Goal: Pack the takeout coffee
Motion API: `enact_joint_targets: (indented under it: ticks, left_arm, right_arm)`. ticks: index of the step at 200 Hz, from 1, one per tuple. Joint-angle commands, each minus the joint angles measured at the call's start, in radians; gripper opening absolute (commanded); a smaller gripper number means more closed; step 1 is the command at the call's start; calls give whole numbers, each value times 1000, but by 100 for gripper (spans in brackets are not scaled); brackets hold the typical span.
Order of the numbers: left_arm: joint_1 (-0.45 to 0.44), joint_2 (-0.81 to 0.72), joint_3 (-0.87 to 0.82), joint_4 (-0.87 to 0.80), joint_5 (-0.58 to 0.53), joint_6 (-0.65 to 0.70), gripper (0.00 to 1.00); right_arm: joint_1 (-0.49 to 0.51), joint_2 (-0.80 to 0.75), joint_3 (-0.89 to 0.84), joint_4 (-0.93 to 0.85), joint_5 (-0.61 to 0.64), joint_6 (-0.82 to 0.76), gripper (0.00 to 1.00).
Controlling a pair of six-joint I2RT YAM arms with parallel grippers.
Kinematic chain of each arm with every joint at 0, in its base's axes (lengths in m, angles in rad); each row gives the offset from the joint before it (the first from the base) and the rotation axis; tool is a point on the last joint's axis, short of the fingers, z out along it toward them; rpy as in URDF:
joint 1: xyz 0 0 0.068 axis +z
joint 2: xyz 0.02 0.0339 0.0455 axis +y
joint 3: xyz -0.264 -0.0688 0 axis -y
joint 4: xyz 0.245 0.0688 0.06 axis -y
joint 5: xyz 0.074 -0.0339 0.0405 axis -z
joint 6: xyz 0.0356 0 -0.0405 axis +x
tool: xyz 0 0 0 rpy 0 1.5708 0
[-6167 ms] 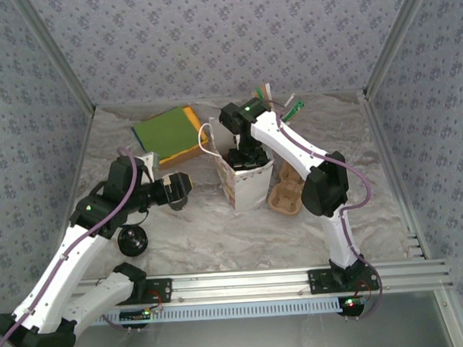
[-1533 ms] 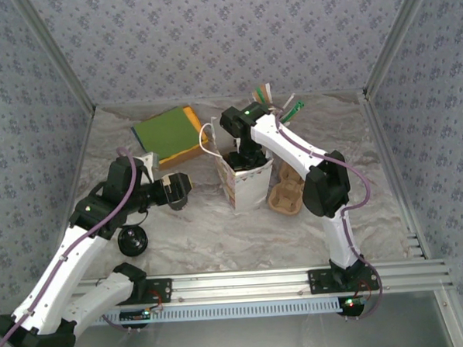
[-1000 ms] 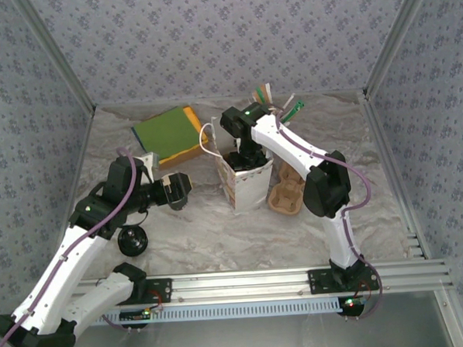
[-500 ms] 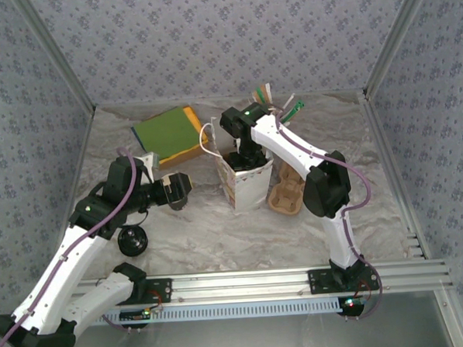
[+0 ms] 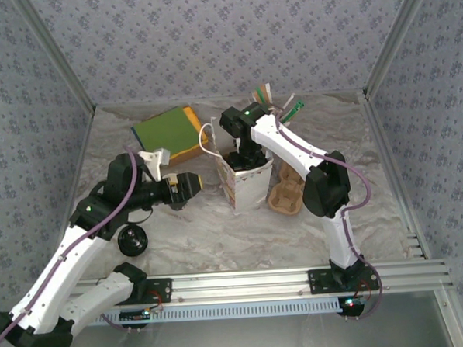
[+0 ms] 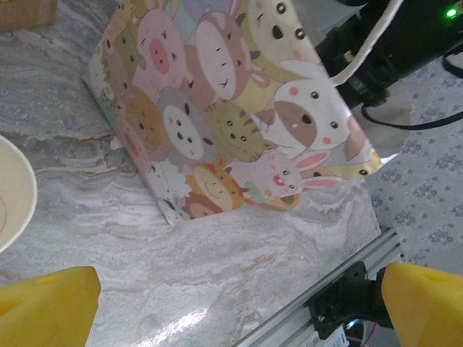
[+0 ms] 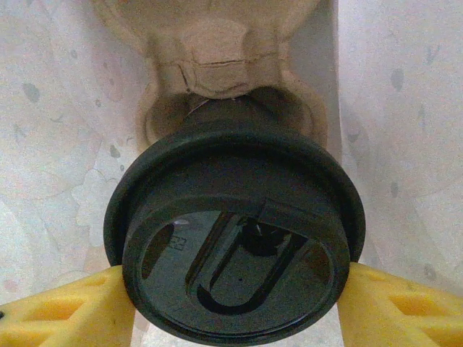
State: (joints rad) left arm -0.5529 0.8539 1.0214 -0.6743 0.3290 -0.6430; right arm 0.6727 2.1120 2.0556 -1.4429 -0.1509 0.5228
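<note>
The takeout coffee [image 7: 231,246], a dark cup under a round black lid, sits between the yellow fingers [image 7: 65,311] of my right gripper [image 7: 231,311], which press on the lid's rim from both sides. Below the cup lies a brown pulp cup carrier [image 7: 217,58], with pale bag walls around it. In the top view my right gripper [image 5: 245,159] reaches down into the open cartoon-animal paper bag [image 5: 248,192]. My left gripper [image 5: 192,185] hangs open just left of the bag [image 6: 217,108], nothing between its fingers.
A lidless cup with a cream inside [image 6: 11,195] stands by my left gripper. A loose black lid [image 5: 132,241] lies near the left arm. A pulp carrier [image 5: 288,195] sits right of the bag. Green and yellow pads [image 5: 167,134] and sticks [image 5: 278,101] lie at the back.
My left gripper has swung a little to the right, closer to the bag. The right arm and the cup have stayed where they were.
</note>
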Motion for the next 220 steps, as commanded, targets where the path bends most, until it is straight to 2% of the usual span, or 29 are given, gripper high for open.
enact_joint_targets:
  ticks: [1, 220]
  left_arm:
    - [-7, 0, 32, 41, 35, 19, 100]
    - [-8, 2, 82, 2, 6, 32, 100]
  right_arm:
    - [13, 42, 18, 2, -10, -2, 68]
    - [17, 51, -2, 18, -17, -6, 69]
